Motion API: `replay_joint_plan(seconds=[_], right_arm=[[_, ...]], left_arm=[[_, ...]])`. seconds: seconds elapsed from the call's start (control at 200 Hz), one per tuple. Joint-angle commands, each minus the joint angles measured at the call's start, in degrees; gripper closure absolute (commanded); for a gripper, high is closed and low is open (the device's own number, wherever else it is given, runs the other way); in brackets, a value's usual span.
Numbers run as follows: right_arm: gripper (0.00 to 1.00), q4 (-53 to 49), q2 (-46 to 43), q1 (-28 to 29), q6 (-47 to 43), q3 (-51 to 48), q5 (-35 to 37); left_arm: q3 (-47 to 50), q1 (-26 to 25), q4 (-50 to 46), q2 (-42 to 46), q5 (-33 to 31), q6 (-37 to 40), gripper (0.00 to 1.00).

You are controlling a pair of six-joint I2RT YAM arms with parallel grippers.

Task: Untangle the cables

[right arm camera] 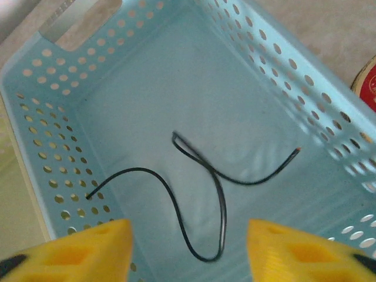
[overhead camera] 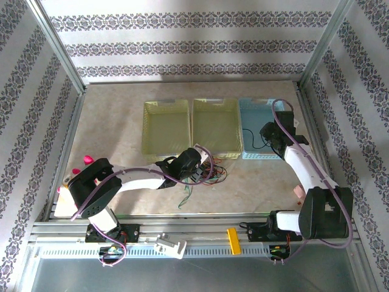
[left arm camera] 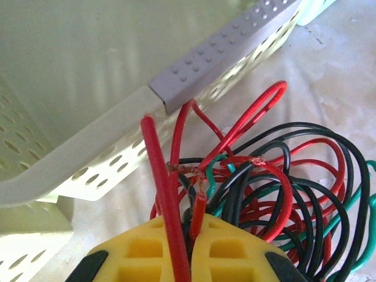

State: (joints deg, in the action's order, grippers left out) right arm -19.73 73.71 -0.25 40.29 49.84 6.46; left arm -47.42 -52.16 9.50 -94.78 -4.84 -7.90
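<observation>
Tangle of thin red, green and black wires (overhead camera: 209, 171) on beige tabletop (overhead camera: 121, 121), just in front of pale-yellow perforated basket (overhead camera: 216, 125).
Low, outstretched left gripper (left arm camera: 191, 235) pinched tight on one red wire (left arm camera: 160, 176) of the tangle. Raised right gripper (right arm camera: 188, 247) spread wide, empty, above light-blue perforated basket (right arm camera: 59, 117); single black wire (right arm camera: 222, 200) loose inside, clearest from right wrist.

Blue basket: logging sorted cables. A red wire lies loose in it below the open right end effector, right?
No. The right wrist view shows a black wire, not red, loose in the blue basket below the open right end effector.
</observation>
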Motion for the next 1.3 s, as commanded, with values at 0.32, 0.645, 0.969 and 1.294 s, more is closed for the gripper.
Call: replay_joint_plan(seconds=[0.32, 0.645, 0.969, 1.294], right_arm=[[0.36, -19.40, -16.56, 18.14, -4.94, -3.70, -7.04], [0.56, -14.07, -5.54, 30.02, -9.79, -9.98, -18.89], [0.59, -10.51, 3.51, 30.18, -11.47, -8.48, -18.66], [0.61, -5.95, 10.10, 31.64, -10.53, -7.33, -16.10]], left_arm=[[1.83, -0.84, 2.72, 1.58, -0.88, -2.56, 1.00], [1.94, -0.84, 0.51, 1.00, -1.71, -2.40, 1.00], [2.21, -0.84, 0.61, 0.92, -2.05, -2.34, 1.00], [2.11, -0.84, 0.26, 1.18, -1.32, -2.12, 1.00]])
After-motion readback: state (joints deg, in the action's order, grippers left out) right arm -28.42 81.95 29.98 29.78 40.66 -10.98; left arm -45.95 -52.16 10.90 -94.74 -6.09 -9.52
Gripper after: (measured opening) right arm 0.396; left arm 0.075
